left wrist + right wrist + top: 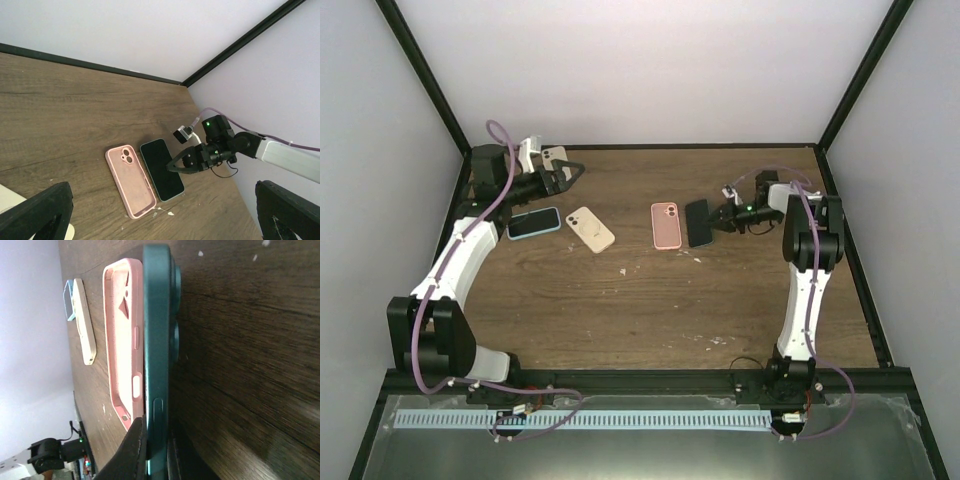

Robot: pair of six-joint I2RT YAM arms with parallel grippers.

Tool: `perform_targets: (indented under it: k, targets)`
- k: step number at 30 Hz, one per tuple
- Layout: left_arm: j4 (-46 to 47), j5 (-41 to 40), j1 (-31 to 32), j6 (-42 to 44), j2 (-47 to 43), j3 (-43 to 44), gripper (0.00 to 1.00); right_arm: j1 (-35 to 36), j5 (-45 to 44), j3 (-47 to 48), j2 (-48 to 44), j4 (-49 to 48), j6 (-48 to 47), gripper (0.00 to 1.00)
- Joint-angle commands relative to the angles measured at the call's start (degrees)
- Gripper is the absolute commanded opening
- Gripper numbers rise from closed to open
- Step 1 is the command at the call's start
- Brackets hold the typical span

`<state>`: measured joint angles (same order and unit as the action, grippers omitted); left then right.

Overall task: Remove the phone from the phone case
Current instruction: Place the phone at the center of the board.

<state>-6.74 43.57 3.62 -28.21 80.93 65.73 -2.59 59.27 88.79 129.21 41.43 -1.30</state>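
"Gripping anything, that right gripper point(716, 221)?"
"Yes. Its jaws are clenched on the long edge of the flat dark green phone point(697, 222). The phone is screen-up, just beside the empty pink rubbery phone case point(666, 225), at the case's 3 o'clock."
"And the left gripper point(570, 172)?"
"Released, jaws spread wide, holding nothing, at 10 o'clock on the brown wooden table point(650, 310), near a blue-rimmed phone point(534, 223)."

White links point(460, 262) meet black joints point(452, 345), with looping purple cables point(417, 340) and a green light point(207, 123).
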Motion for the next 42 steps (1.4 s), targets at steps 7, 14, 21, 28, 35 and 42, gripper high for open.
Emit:
perform_targets:
  k: [7,14,21,28,35,42]
  targets:
    - [0.84,0.94,-0.24,-1.87,0.68,-0.58,1.00,2.03,6.06,2.25,2.42,-1.87,3.13,0.01]
    - [1.15,-0.09,-0.28,-2.09,0.31,-1.17,0.99,4.34,6.30,-0.07,2.02,-8.14,8.47,0.01]
    - [1.47,-1.08,-0.28,-1.87,-0.05,-1.95,0.99,7.08,5.10,-2.77,0.66,-13.31,12.79,0.01]
    - [1.49,-2.30,-0.28,-1.37,-0.09,-2.63,0.99,8.44,-0.03,-6.60,-2.41,-16.31,15.99,0.19]
    - [0.61,-3.80,-0.28,-0.12,-0.33,-2.67,0.99,9.65,-6.70,-9.00,-7.59,-16.12,16.25,0.52]
    - [-0.03,-5.14,-0.27,1.04,-1.00,-2.93,1.00,10.78,-10.78,-12.02,-11.45,-14.29,14.64,0.80]
